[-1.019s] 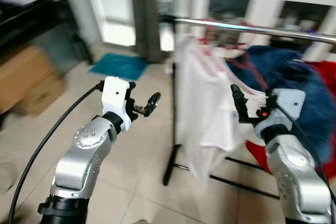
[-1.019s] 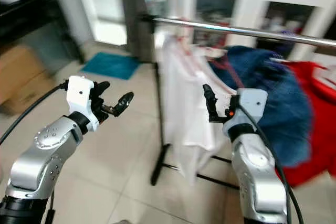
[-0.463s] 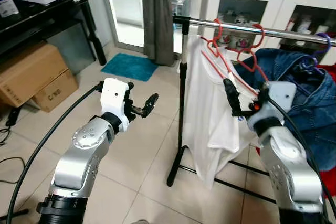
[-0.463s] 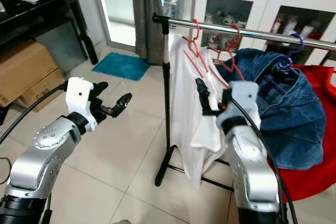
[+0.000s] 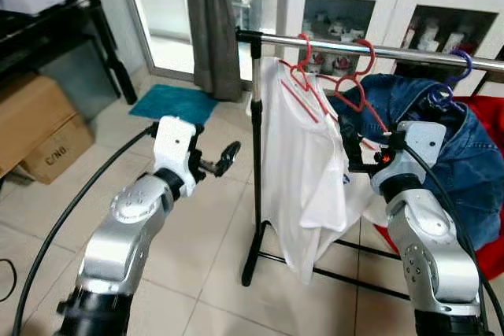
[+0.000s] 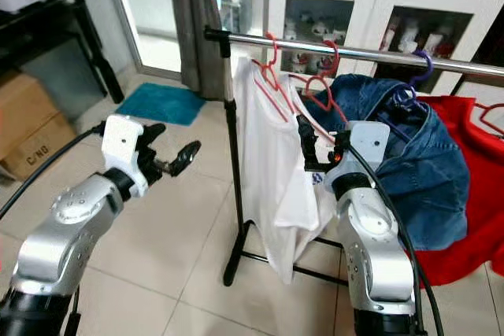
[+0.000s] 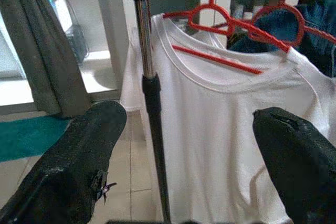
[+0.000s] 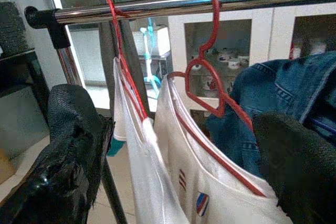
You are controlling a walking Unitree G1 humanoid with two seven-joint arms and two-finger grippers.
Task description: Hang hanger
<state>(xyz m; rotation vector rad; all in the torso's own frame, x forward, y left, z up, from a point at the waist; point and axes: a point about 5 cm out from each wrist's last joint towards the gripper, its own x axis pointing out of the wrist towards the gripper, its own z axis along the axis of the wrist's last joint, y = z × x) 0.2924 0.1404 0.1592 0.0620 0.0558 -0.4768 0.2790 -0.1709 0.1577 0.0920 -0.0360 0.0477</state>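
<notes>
Red plastic hanger carrying white T-shirt: hooked on chrome rail, near left end | right gripper beside shirt shoulder, fingers apart, nothing held | left gripper idle, fingers apart | step: hanging apparently done; next: withdraw right arm clear of fabric.

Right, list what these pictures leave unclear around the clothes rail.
- Right gripper: eye views, its fingers overlap the white shirt; contact with the second red hanger cannot be judged.
- Rail: eye views, its far right end is cut off by the picture edge.
- Rack base: partly hidden behind the shirt.
- Cabinet contents: too small to identify.
</notes>
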